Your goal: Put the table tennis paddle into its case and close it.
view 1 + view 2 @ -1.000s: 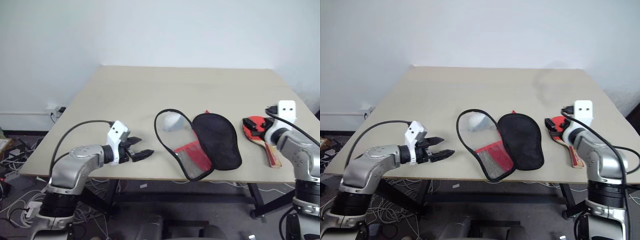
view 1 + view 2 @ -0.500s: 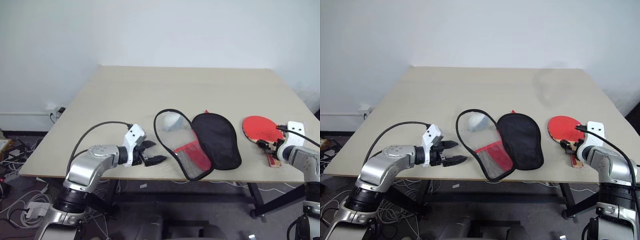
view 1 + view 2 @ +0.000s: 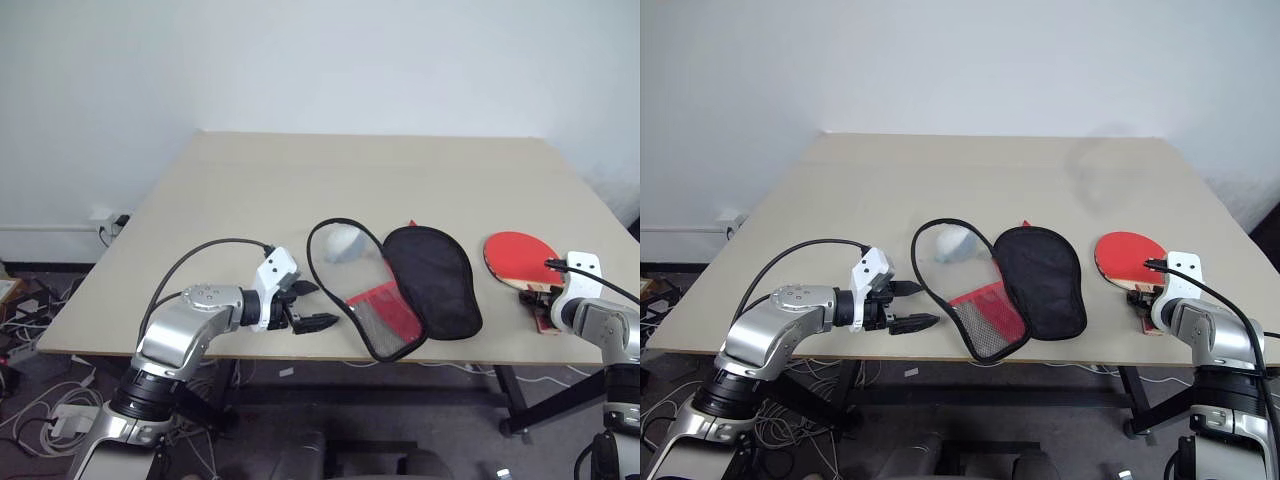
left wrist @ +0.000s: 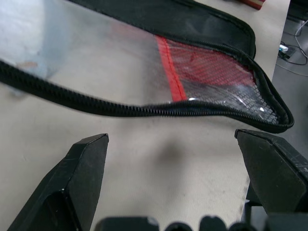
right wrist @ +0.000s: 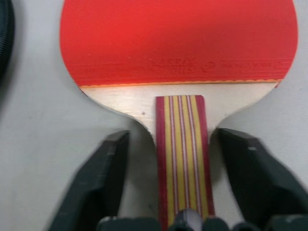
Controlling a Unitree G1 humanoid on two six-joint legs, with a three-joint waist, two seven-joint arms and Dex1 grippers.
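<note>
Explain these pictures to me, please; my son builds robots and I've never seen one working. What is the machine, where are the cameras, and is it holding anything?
It is a two-armed humanoid robot standing at a table. Two pictures come from cameras in its head, looking down over both arms. The other two come from a camera on each wrist, looking along that gripper's two black fingers.

On the table lies an open case, black lining up, with a clear flap and red mesh pocket. A pale ball shows through the flap. To the right lies the paddle, red face up.

The left gripper is open near the case's zip edge, holding nothing. The right gripper has a finger on each side of the paddle's striped handle, with gaps showing, so it does not grip the paddle yet.
</note>
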